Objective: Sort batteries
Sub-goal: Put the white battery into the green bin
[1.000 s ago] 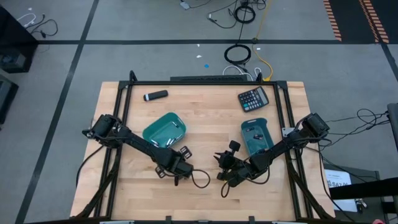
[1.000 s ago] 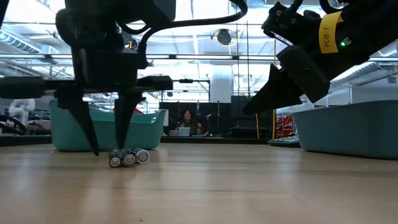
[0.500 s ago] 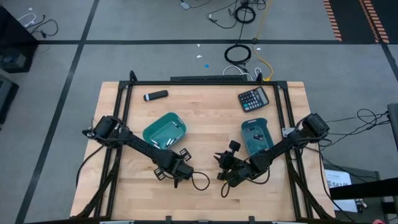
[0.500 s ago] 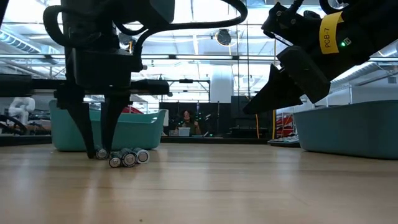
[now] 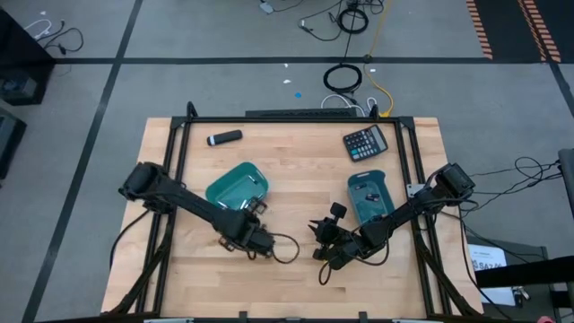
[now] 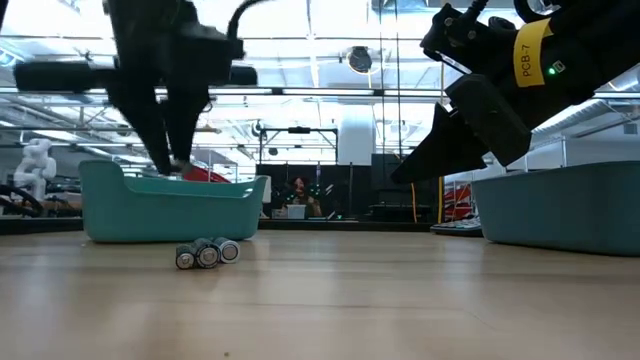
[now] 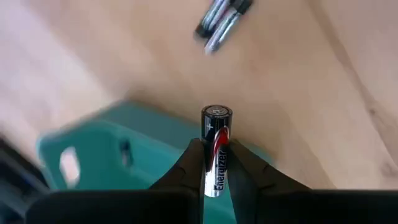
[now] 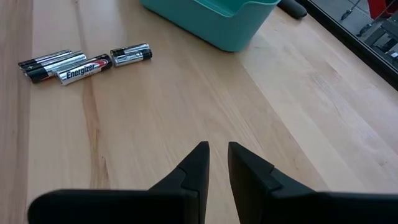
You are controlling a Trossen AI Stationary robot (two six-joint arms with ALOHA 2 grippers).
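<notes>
left gripper [image 7: 216, 163], now lifted from the battery pile [image 6: 207, 253], grips one energizer battery [image 7: 216, 146] over the teal bin [image 6: 165, 210]; right gripper [image 8: 214, 158] waits, fingers narrowly apart.

You can't count the loose batteries [image 5: 266, 257] from above; the left arm [image 5: 193, 206] hides them, and the teal bin [image 7: 106, 155] blurs.

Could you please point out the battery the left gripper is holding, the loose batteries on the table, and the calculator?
held battery [image 7: 216, 152], left wrist view, on its labelled side between the fingers.
loose batteries [image 8: 79, 67], right wrist view, on the labelled one in the group.
calculator [image 5: 366, 142], high view, on its keypad.
</notes>
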